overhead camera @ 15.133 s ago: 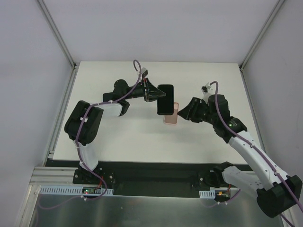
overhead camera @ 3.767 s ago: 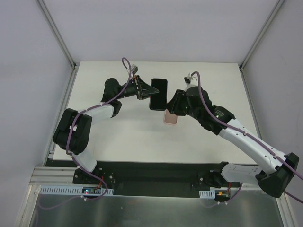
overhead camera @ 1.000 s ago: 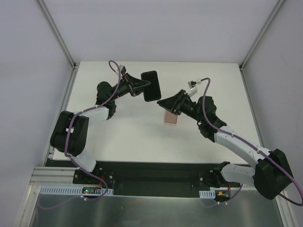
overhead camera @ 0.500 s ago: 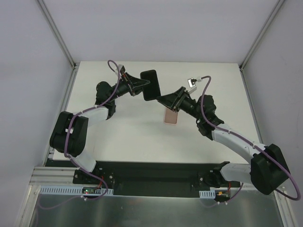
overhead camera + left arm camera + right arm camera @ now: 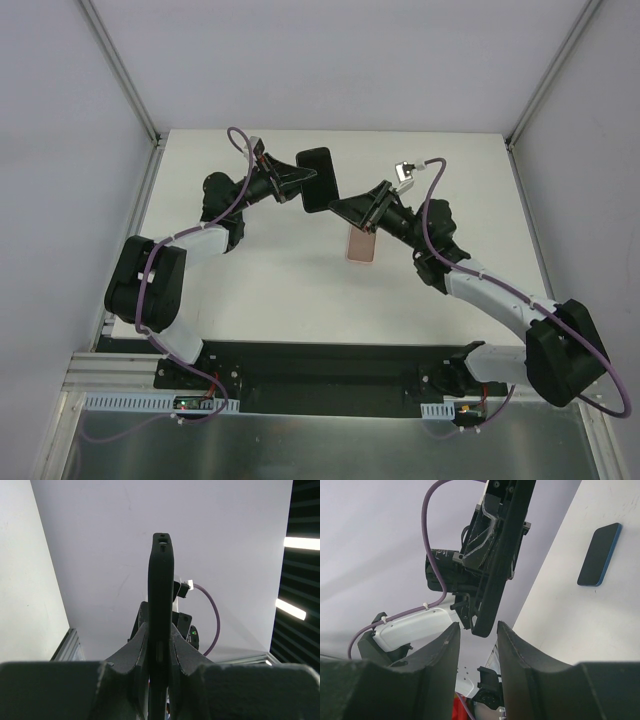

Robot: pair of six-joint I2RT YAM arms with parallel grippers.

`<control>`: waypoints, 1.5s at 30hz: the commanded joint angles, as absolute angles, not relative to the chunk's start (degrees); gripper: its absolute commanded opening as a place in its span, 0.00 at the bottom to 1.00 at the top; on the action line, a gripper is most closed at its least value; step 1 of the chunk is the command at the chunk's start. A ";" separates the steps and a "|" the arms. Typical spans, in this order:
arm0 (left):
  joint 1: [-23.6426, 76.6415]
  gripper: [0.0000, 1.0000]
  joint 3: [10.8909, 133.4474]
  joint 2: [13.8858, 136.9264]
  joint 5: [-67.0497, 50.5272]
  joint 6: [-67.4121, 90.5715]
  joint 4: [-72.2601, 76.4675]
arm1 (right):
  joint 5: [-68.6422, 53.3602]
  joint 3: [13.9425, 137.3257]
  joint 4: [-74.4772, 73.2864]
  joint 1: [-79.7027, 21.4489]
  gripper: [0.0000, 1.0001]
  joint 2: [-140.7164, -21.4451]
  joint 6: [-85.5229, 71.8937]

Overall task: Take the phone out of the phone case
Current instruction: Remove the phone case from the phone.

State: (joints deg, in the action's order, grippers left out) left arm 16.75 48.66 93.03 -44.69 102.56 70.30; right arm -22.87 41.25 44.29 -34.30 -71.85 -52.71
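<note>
Aloft, slim glossy phone (image 5: 318,180); perhaps matte pink case (image 5: 361,246).

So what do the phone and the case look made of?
The phone: black smooth slab, dull dark edge with cut slots; likely plastic or coated metal, face material unclear. The case: thin salmon-pink shell, matte with no glare; probably plastic or silicone.

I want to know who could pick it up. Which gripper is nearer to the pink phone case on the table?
Right. The right gripper hangs just past the far end of the phone case. The left gripper, shut on the phone, is farther away, to the left.
</note>
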 commanded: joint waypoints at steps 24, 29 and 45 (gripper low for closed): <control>15.91 0.00 50.36 88.86 -43.51 104.85 86.30 | -21.80 46.14 47.28 -33.49 0.05 -74.35 -52.65; 15.47 0.00 49.75 90.61 -43.59 106.96 87.97 | -22.76 45.70 52.72 -33.49 0.01 -73.83 -52.12; 15.64 0.00 48.08 101.60 -44.65 111.62 96.42 | -30.93 51.76 71.88 -36.21 0.01 -76.90 -50.97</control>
State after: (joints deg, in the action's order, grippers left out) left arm 16.01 48.53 100.40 -44.38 111.66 77.19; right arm -23.53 44.10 48.10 -34.04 -77.17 -52.05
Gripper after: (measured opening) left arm 0.121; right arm 0.181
